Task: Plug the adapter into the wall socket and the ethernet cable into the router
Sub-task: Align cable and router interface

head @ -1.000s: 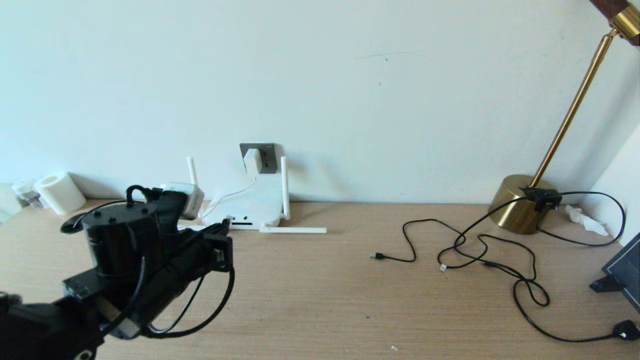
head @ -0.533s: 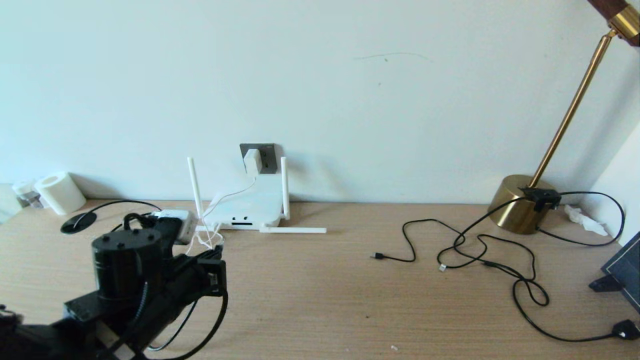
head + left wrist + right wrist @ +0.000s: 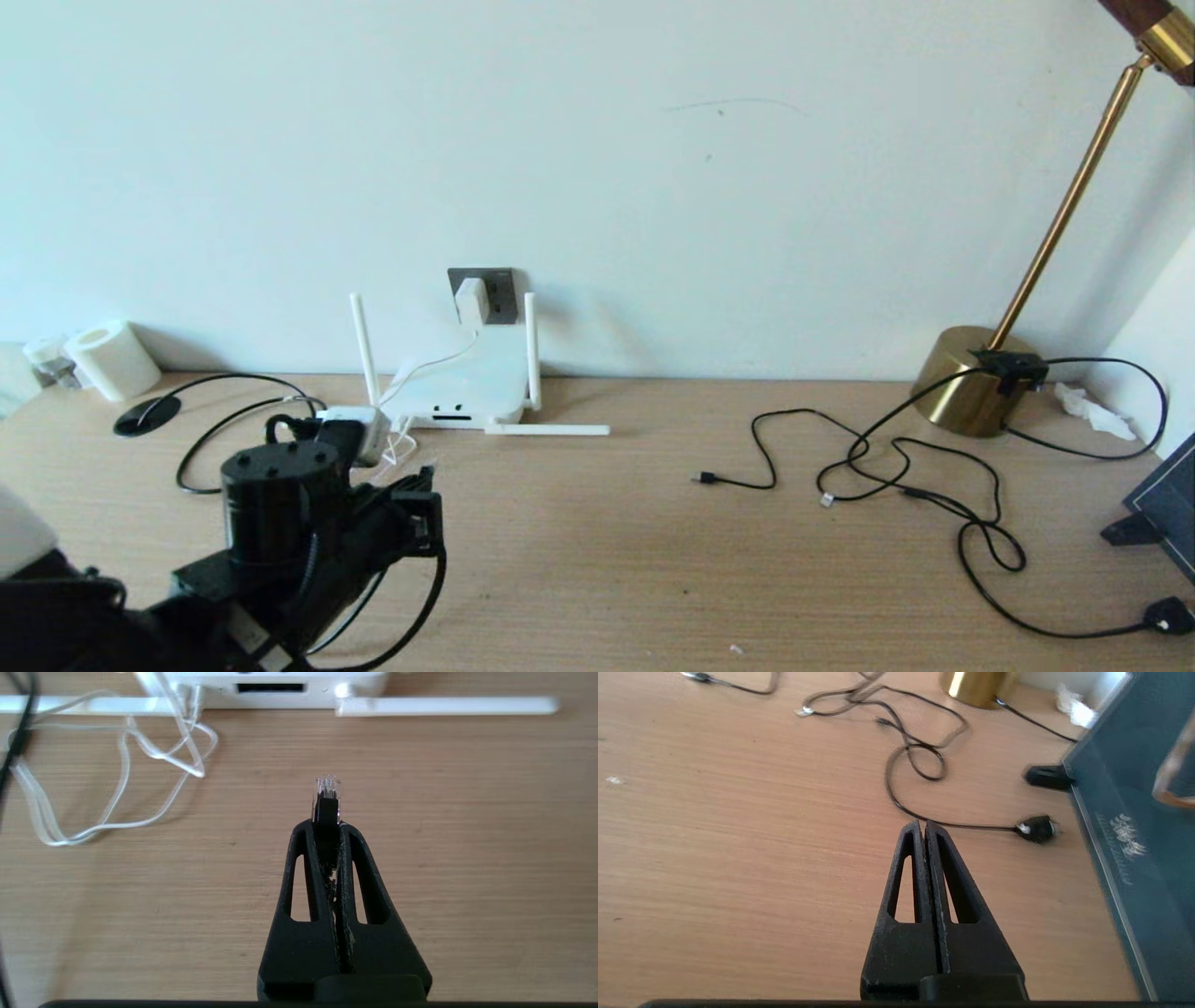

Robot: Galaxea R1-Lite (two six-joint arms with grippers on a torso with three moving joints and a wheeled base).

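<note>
My left gripper (image 3: 327, 825) (image 3: 425, 478) is shut on the black ethernet cable's plug (image 3: 326, 794). The plug's clear tip sticks out past the fingertips and points at the router (image 3: 280, 677), with a stretch of bare table between them. The white router (image 3: 467, 387) lies against the wall, a dark port (image 3: 271, 687) on its near edge. The white adapter (image 3: 471, 299) sits in the dark grey wall socket (image 3: 501, 285) above it. The ethernet cable (image 3: 233, 376) trails off to the left. My right gripper (image 3: 923, 823) hovers shut and empty over the table's right front.
Loose white cord (image 3: 126, 765) lies tangled in front of the router beside a flat antenna (image 3: 444, 704). A brass lamp base (image 3: 971, 378), thin black cords (image 3: 934, 504), a USB plug (image 3: 705, 478) and a dark panel (image 3: 1134, 812) occupy the right side. A white roll (image 3: 103, 359) stands far left.
My left arm has come down in front of the router, still holding the plug. The right gripper stays shut.
</note>
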